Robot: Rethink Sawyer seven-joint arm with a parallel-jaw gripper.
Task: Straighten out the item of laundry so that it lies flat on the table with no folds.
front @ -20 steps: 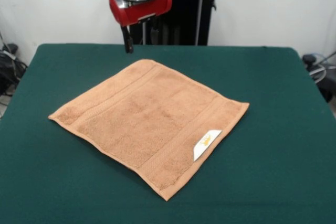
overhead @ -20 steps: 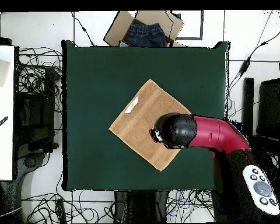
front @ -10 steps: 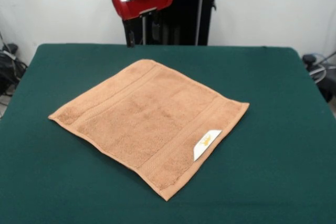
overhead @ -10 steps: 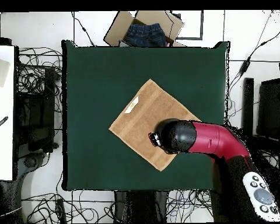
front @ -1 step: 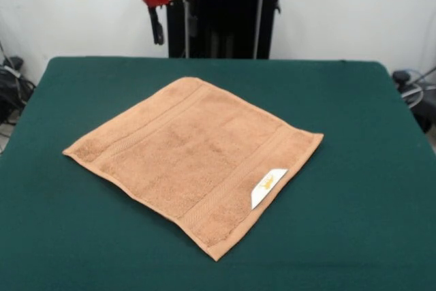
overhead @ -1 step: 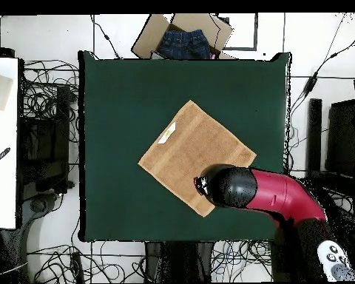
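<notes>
The item of laundry [front @ -1 step: 197, 155], a tan terry towel with border bands and a white label [front @ -1 step: 268, 185], lies spread out as a diamond on the green table [front @ -1 step: 354, 134]. No fold or turned corner shows on it. My gripper [front @ -1 step: 172, 31] hangs high above the far part of the towel. It is open, with nothing between its fingers. In the overhead view the towel [overhead @ -1 step: 191, 148] lies near the table's [overhead @ -1 step: 121, 96] middle, and the red arm's black head [overhead @ -1 step: 228, 185] covers the middle of the towel's lower-right edge and hides the gripper.
A cardboard box holding blue clothing [overhead @ -1 step: 182, 37] sits beyond the table's far edge. Cables lie on the floor round the table. A white desk [overhead @ -1 step: 1, 140] stands at the left, and the arm's own button panel shows at the lower right.
The gripper has risen and moved toward the towel's far corner, shifting slightly left in the front view. The towel has not moved.
</notes>
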